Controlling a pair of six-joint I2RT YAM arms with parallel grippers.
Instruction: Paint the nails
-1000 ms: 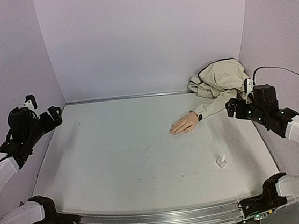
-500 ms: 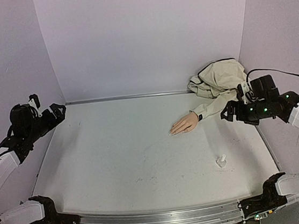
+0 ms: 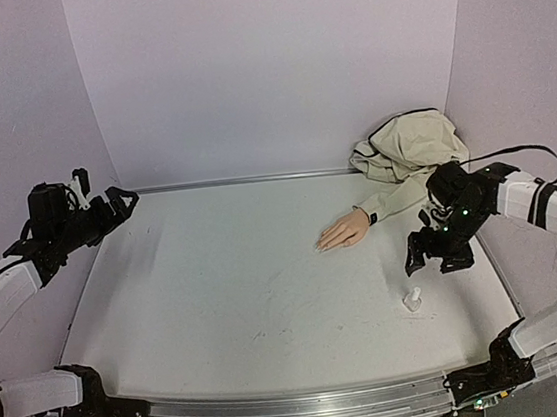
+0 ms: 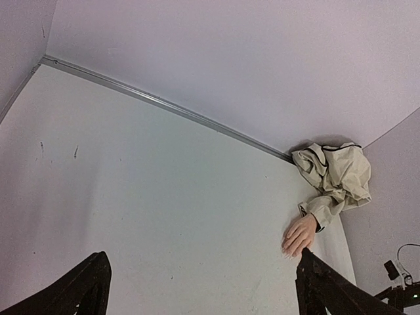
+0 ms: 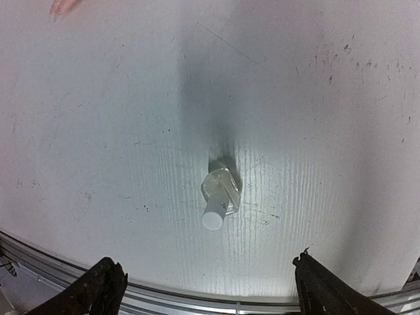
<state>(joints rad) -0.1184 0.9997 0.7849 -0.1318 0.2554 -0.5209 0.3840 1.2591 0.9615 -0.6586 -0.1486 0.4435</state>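
Peach-coloured and palm down, the mannequin hand (image 3: 345, 231) lies on the white tabletop (image 3: 238, 294), right of centre and toward the back. Its fingertips point left and slightly toward the arms. The nails (image 3: 321, 246) sit at those fingertips, too small in any view to tell whether they carry colour. A dark band (image 3: 371, 219) rings the wrist. Behind it a beige sleeve (image 3: 398, 198) runs up to a crumpled heap of the same cloth (image 3: 408, 148) in the back right corner.

The right fingers (image 3: 417, 256) hang over the right side of the tabletop, to the right of the mannequin hand and near a small bottle (image 3: 411, 300). They point down and are spread wide, with nothing between them. The right wrist view shows the bottle as clear glass with a white cap (image 5: 212, 220), standing beyond the tips of the two dark fingers and apart from both. The mannequin hand just shows at the top left corner of that view.

The left fingers (image 3: 126, 195) are held in the air at the back left edge of the tabletop, well apart from the mannequin hand and aimed across toward it. They too are spread wide and hold nothing. In the left wrist view the mannequin hand lies far off, close to the right finger's tip in the picture.
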